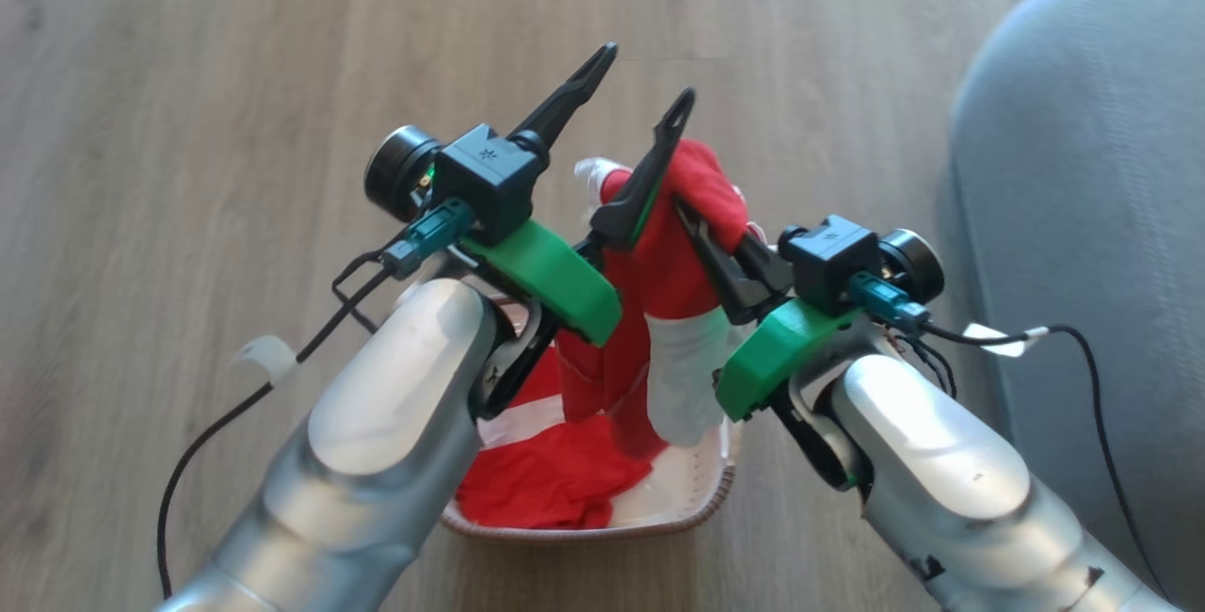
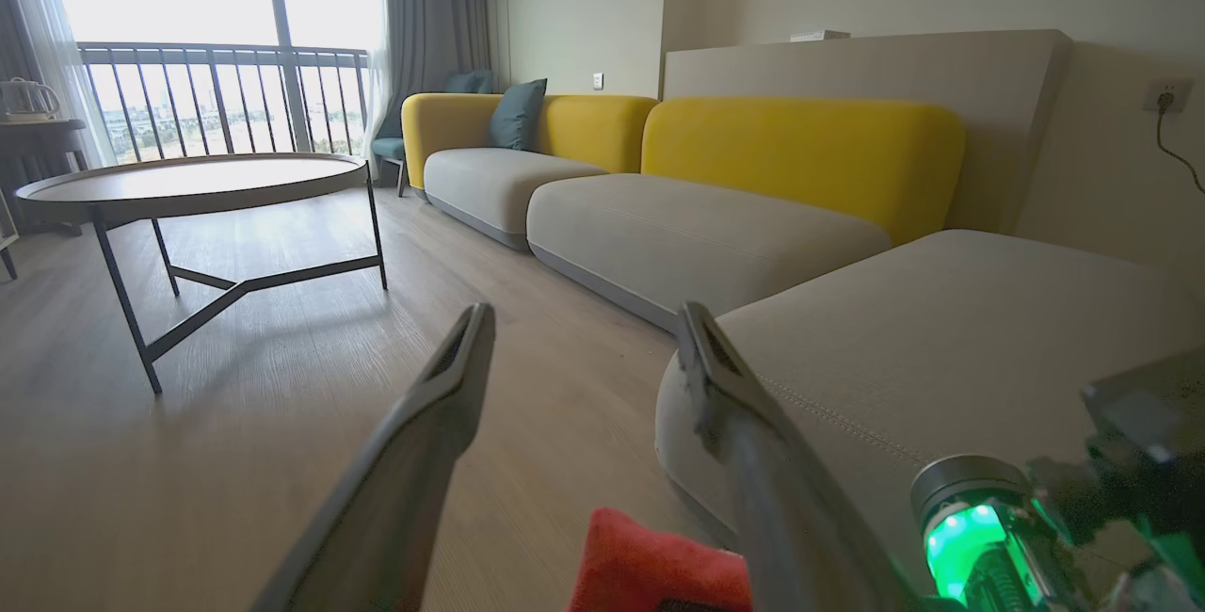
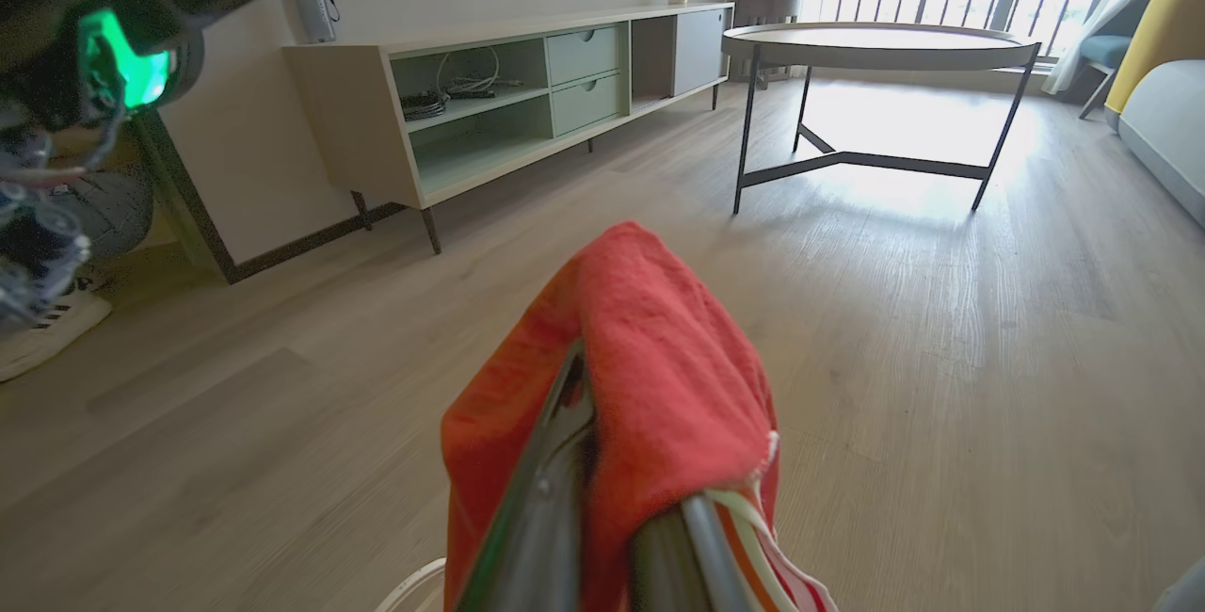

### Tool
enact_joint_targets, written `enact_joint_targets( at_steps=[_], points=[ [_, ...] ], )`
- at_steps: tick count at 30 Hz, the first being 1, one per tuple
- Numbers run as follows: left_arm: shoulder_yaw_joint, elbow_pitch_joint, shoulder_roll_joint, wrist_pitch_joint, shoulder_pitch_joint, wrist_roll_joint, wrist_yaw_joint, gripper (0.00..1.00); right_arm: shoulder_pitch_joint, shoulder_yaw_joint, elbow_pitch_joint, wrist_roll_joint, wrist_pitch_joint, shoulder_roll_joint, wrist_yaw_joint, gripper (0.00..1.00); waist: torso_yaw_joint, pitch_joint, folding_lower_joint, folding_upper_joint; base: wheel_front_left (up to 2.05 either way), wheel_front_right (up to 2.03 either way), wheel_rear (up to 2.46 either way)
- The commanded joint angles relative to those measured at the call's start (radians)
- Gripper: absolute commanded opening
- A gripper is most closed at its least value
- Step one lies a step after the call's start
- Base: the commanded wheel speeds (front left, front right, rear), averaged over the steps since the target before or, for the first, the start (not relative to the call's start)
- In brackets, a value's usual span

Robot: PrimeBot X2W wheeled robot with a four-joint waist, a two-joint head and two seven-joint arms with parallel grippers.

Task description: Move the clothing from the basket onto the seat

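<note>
Currently: clothing [image 1: 678,264] raised over basket [image 1: 659,523].
My right gripper [image 1: 692,217] clamps it for the seat [image 1: 1083,169] transfer; left gripper [image 1: 645,75] stands wide, clear.

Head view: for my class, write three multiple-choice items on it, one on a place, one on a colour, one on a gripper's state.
1. Where does the basket stand? A on the floor beside the seat; B on the seat; C on a round table.
2. What main colour is the lifted clothing? A blue; B red; C grey.
3. How is the left gripper? A shut on the clothing; B shut on the basket; C open.
Answers: 1 A, floor planks surround it, the grey cushion to its right. 2 B, red fabric hangs from the shut right gripper. 3 C, its two fingers stand wide apart.
</note>
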Motion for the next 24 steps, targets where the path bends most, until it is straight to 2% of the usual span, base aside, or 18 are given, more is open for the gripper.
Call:
enact_joint_targets(
  at_steps=[1,10,15,16,24],
  points=[
    [0.041,-0.010,0.021,-0.004,-0.022,0.008,-0.009,1.00,0.003,-0.016,-0.049,-0.007,-0.005,0.004,0.007,0.00,-0.048,-0.005,0.0000,0.0000,0.00,0.00,0.00],
    [0.070,0.069,0.056,-0.004,0.014,0.003,-0.020,1.00,0.054,-0.107,-0.141,-0.020,-0.005,-0.012,0.007,0.00,-0.226,-0.019,0.0000,0.0000,0.00,0.00,0.00],
    [0.077,0.089,0.079,-0.004,0.042,0.006,-0.023,1.00,0.068,-0.131,-0.181,-0.026,-0.005,-0.009,0.007,0.00,-0.332,-0.031,0.0000,0.0000,0.00,0.00,0.00],
    [0.077,0.089,0.079,-0.004,0.042,0.006,-0.023,1.00,0.068,-0.131,-0.181,-0.026,-0.005,-0.009,0.007,0.00,-0.332,-0.031,0.0000,0.0000,0.00,0.00,0.00],
    [0.088,0.083,0.088,-0.004,0.098,-0.022,-0.024,1.00,0.095,-0.154,-0.227,-0.023,-0.005,0.002,0.007,0.00,-0.490,-0.066,0.0000,0.0000,0.00,0.00,0.00]
  ],
)
